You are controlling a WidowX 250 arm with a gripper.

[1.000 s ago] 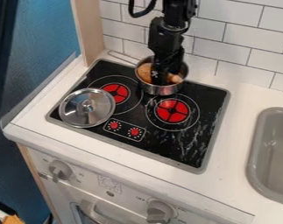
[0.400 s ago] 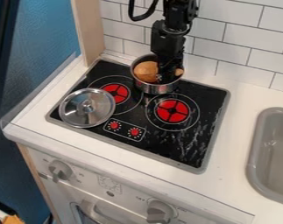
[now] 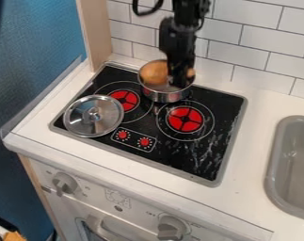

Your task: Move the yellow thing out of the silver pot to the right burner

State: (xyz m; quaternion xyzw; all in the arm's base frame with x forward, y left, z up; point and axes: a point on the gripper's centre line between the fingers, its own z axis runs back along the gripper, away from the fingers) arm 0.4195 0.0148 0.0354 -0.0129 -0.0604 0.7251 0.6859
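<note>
Two walls back the scene: a white-tiled wall [image 3: 261,52] along the rear and a blue wall [image 3: 41,52] on the left, with a pale wooden post [image 3: 94,30] between them. Below spreads the white bench [image 3: 254,188], its toy oven front [image 3: 132,216] facing the viewer. Inset in the bench is a black cooktop [image 3: 179,160] with a grey rim; to its right lies a grey sink [image 3: 273,155]. A black robot arm [image 3: 179,37] descends from the top edge to the rear of the cooktop. A silver lid [image 3: 104,124] rests at the left of the cooktop, overlapping the outer ring of the left burner [image 3: 124,100]. The right burner [image 3: 184,118], a red disc within white rings, lies to the right and nearer the viewer. Behind the burners stands the silver pot [image 3: 166,96], containing the yellow-orange item [image 3: 154,73], seen against the rear left of the interior. The end effector [image 3: 178,84] points down into the pot beside this item and partly in front of it; whether it is released, clenched or grasping cannot be told. Printed marks, too small to read reliably, surround two grey oven knobs [image 3: 173,228] and two small red dials [image 3: 123,135].
</note>
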